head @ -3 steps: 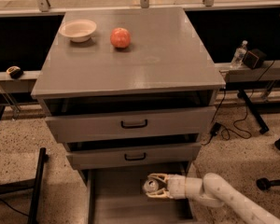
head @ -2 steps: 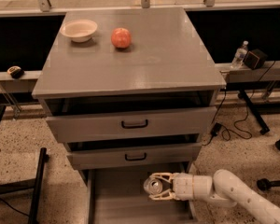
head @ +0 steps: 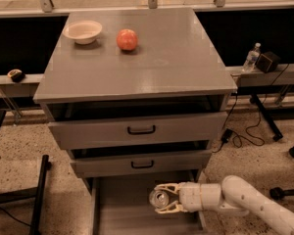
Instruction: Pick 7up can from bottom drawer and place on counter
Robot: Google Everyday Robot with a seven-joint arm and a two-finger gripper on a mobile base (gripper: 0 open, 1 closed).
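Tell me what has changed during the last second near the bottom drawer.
The gripper, at the 7up can over the bottom drawer, shifted slightly left in the picture and toward the camera, the can with it. Nothing was visibly taken or released. The bowl, apple, counter and two upper drawers stayed unchanged.

A lab, I think: speckled floor and loose cables round my desk; my pincer clasps the can over the drawer.

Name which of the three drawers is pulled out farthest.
The bottom drawer, the tray below both handled drawers; the gripper sits over it at the 7up can.
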